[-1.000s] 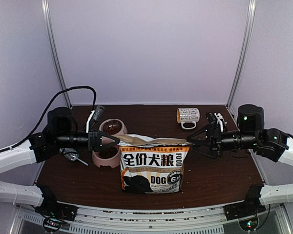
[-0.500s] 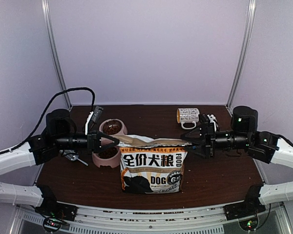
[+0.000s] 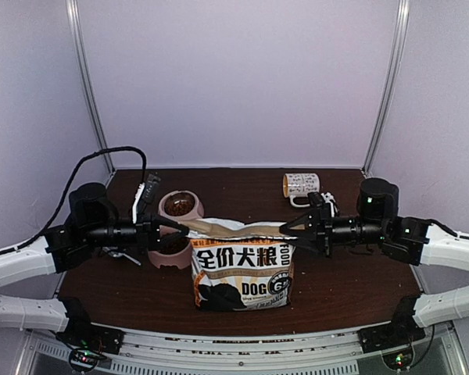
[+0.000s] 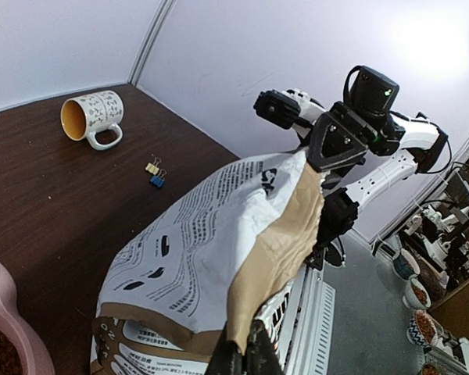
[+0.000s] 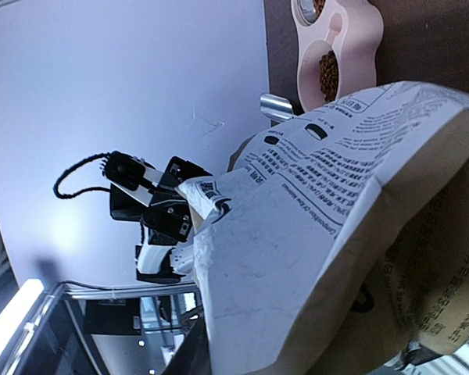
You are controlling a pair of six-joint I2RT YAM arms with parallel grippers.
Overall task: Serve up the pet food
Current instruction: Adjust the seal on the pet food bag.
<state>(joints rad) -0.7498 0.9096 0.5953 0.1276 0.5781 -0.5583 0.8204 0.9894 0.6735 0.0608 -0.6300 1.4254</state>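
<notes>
Two arms reach inward from either side, forearms near level above the dark brown wooden tabletop (image 3: pixel 352 289). They meet the top edge of the upright mostly white dog-food bag with black-and-orange print (image 3: pixel 242 269), which stands mid-table, nearer the front edge than the back wall. The left gripper (image 3: pixel 186 226) is pinched tight on the bag's top left corner (the left wrist view shows its fingertips (image 4: pixel 246 361) closed over the paper fold). The right gripper (image 3: pixel 289 229) straddles the top right corner, one finger above and one below; whether it grips the paper I cannot tell. Small dark brown kibble pellets (image 5: pixel 327 76) lie in both cups of the pink plastic double bowl (image 3: pixel 162 259), just beside the bag's left rear. Bare wood lies right of the bag and behind it, up to the printed white ceramic mug (image 3: pixel 301 186), which is on its side near the back right. A silver metal scoop (image 3: pixel 116 251) lies left of the bowl.
</notes>
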